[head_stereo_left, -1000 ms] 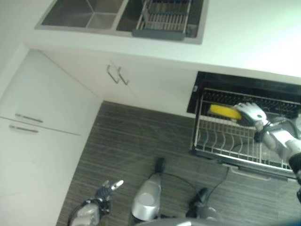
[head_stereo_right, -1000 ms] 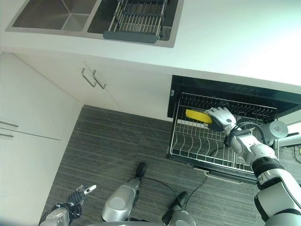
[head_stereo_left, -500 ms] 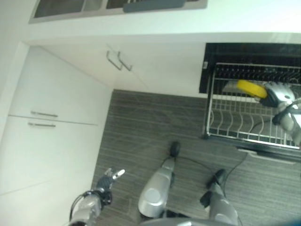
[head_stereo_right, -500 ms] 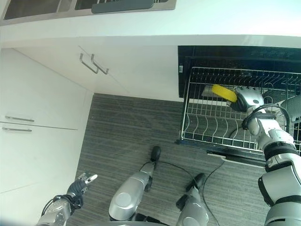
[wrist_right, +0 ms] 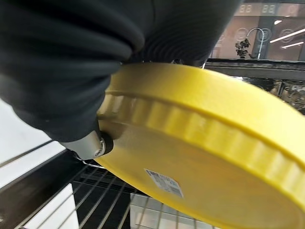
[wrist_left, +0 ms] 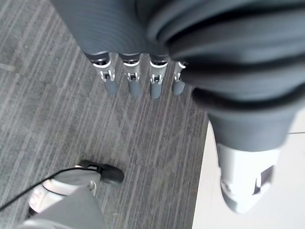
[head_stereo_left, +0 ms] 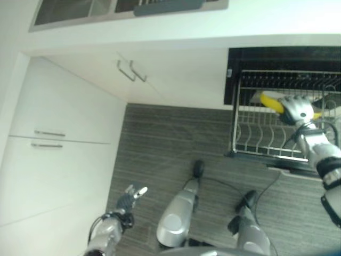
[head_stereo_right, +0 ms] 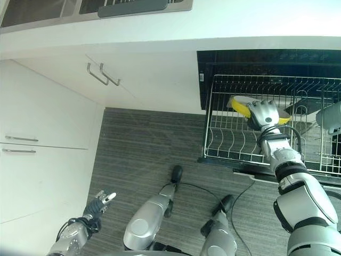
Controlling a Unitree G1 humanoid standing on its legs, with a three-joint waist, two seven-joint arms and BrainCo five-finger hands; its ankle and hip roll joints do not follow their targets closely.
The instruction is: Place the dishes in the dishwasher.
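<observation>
Yellow plate (head_stereo_right: pixel 241 105) gripped at its rim in my right hand (head_stereo_right: pixel 262 113), fingers curled round it, held tilted over the pulled-out dishwasher rack (head_stereo_right: pixel 234 143), my left hand (head_stereo_left: pixel 129 195) low above the floor (head_stereo_left: pixel 160 144), fingers straight and relaxed.

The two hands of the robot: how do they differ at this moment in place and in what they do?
The right hand is over the pulled-out dishwasher rack, while the left hand hangs low above the grey floor, near the white cabinets. The right hand has its fingers closed round a yellow plate; the left hand holds nothing, its fingers straight. Both wear a dark ribbed cover.
</observation>
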